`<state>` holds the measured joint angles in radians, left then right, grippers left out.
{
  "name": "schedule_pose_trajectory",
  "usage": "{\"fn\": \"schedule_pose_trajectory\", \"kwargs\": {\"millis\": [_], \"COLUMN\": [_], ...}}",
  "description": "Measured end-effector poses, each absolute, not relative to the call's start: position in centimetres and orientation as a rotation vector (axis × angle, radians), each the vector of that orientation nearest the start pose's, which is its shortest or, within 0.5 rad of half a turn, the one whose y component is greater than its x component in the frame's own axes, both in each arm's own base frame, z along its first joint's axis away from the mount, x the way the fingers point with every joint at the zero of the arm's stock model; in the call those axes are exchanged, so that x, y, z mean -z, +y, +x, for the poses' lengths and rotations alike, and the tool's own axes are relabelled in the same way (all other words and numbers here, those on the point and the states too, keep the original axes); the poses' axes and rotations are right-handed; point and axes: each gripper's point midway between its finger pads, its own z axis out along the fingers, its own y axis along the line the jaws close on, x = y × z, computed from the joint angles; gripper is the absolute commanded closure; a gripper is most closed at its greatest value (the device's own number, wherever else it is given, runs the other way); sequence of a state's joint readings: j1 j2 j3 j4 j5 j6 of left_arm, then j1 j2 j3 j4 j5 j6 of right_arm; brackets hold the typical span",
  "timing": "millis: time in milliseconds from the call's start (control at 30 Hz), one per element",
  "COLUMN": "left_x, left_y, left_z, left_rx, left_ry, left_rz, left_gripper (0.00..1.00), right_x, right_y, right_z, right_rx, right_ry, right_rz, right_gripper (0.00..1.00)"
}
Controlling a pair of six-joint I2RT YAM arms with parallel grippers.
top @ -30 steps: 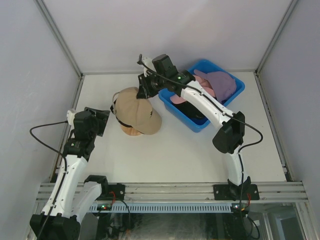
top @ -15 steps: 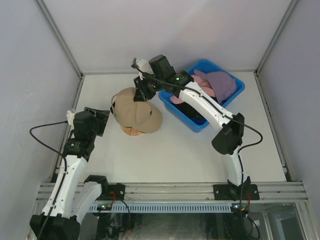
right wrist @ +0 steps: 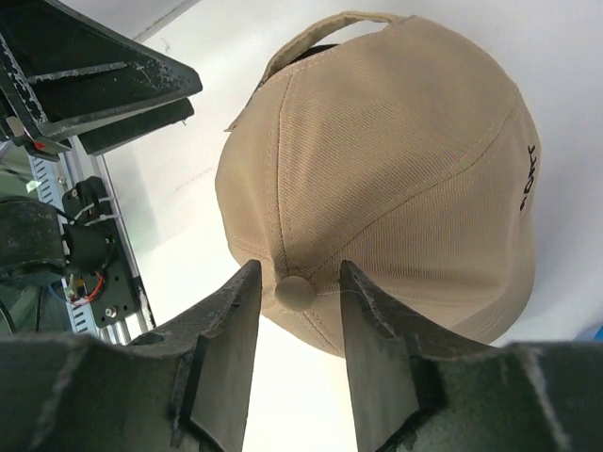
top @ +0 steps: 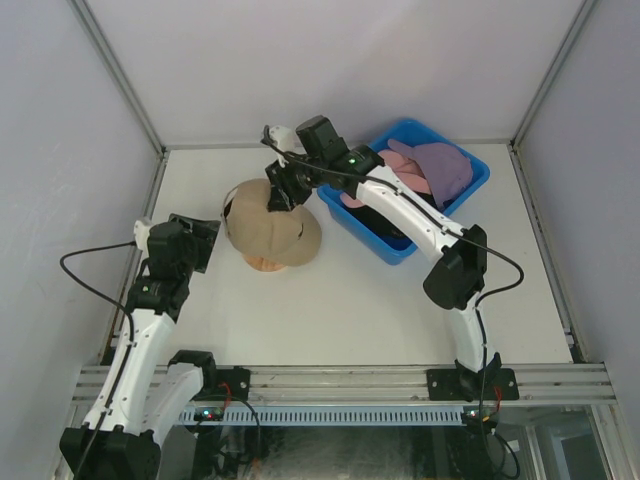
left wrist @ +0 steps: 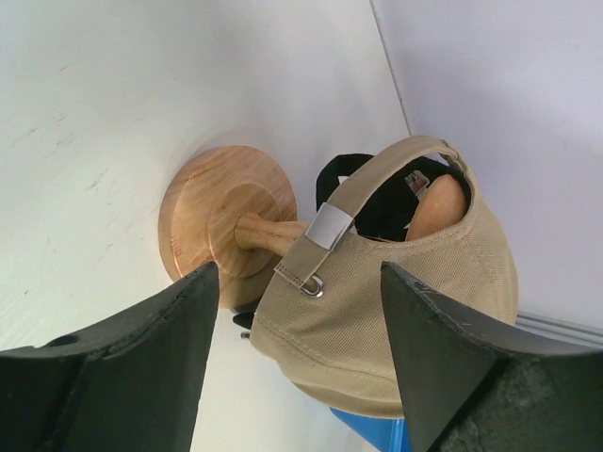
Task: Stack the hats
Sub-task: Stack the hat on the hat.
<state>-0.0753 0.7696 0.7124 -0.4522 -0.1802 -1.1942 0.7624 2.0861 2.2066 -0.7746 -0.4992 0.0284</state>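
A tan hat sits on the wooden stand, over a black hat whose edge shows beneath it in the left wrist view. My right gripper hovers at the tan hat's crown. Its jaws stand open on either side of the top button without touching it. My left gripper waits just left of the stand, open and empty. In its own view the left gripper faces the tan hat's back strap and the stand's base.
A blue bin stands at the back right, close to the stand. It holds a purple hat, a pink hat and something dark. White walls close in the table's left, back and right sides.
My right gripper has shifted slightly toward the front and spread its jaws, letting go of the tan hat, which has settled onto the stand. The left arm has not moved.
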Motion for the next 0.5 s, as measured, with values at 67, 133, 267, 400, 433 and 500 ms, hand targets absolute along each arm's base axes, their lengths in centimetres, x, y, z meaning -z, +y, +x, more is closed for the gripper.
{"fn": "schedule_pose_trajectory", "kwargs": {"millis": [67, 133, 267, 400, 433, 500], "left_x": [-20.5, -20.5, -20.3, -20.3, -20.3, -20.3], "left_y": [-2.9, -2.9, -2.9, -3.0, -3.0, -3.1], "left_z": [29.1, 29.2, 29.2, 29.4, 29.4, 29.5], "left_rx": [0.582, 0.581, 0.581, 0.586, 0.587, 0.589], "left_ry": [1.741, 1.744, 1.749, 1.75, 1.75, 1.75], "left_rz": [-1.223, -1.224, -1.225, -1.222, -1.221, -1.219], "left_gripper": [0.26, 0.25, 0.25, 0.25, 0.25, 0.24], "right_x": [-25.9, -25.8, -25.6, -25.1, -25.1, -25.0], "right_y": [43.5, 43.5, 43.5, 43.2, 43.2, 43.2], "right_z": [33.3, 33.3, 33.8, 34.3, 34.5, 34.8], "right_rx": [-0.973, -0.972, -0.971, -0.973, -0.973, -0.974], "right_ry": [2.041, 2.041, 2.044, 2.059, 2.061, 2.062], "right_rz": [-1.096, -1.096, -1.077, -1.051, -1.042, -1.026], "right_gripper": [0.6, 0.59, 0.57, 0.55, 0.54, 0.52]}}
